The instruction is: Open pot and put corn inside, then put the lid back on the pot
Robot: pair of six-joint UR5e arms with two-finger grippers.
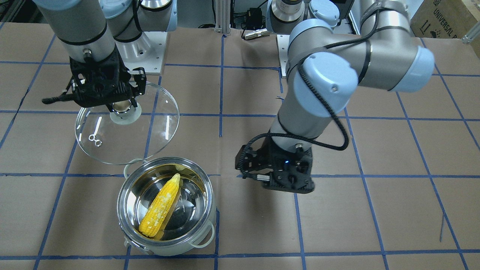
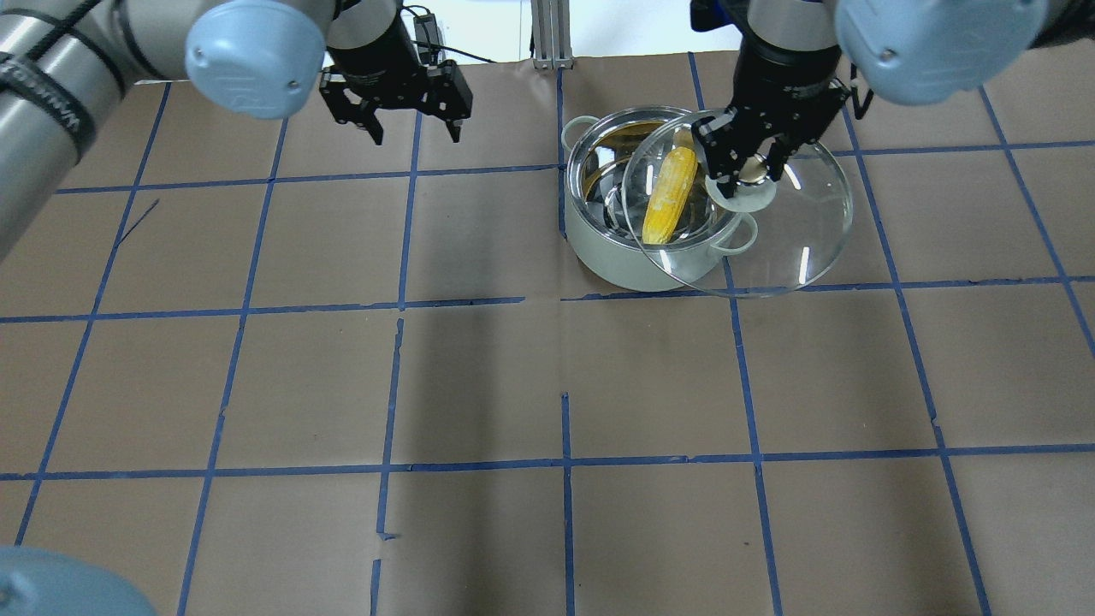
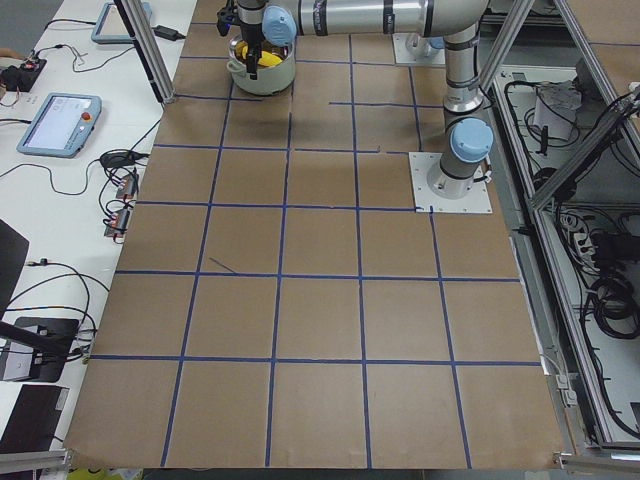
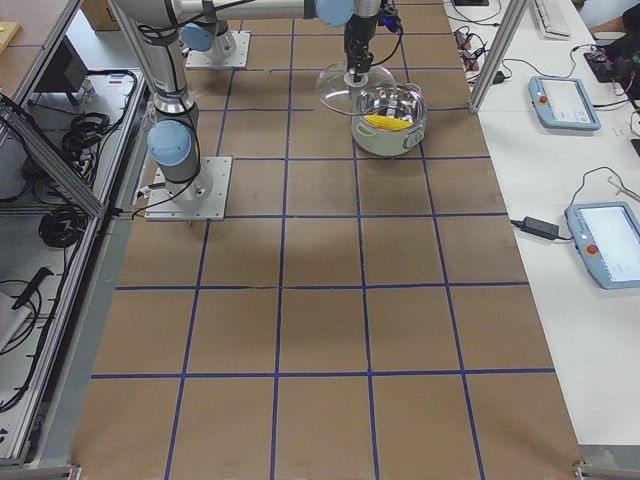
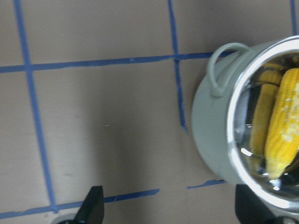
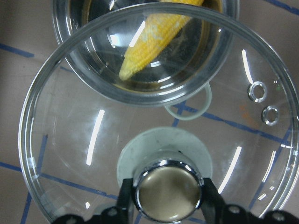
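Observation:
The pot (image 1: 168,245) stands open with the yellow corn (image 1: 159,210) lying slanted inside it. My right gripper (image 1: 122,107) is shut on the knob of the glass lid (image 1: 150,123) and holds it in the air, beside the pot on the robot's side. In the overhead view the lid (image 2: 796,239) overlaps the pot (image 2: 590,239) and the corn (image 2: 669,195). The right wrist view shows the fingers (image 6: 126,196) clamped on the knob, with the corn (image 6: 154,35) below. My left gripper (image 2: 415,133) is open and empty, apart from the pot (image 5: 210,135).
Brown paper with blue tape grid lines (image 2: 565,462) covers the table. The arm bases stand on white plates at the robot's side (image 1: 150,48). Tablets and cables lie on the white side tables (image 3: 60,120).

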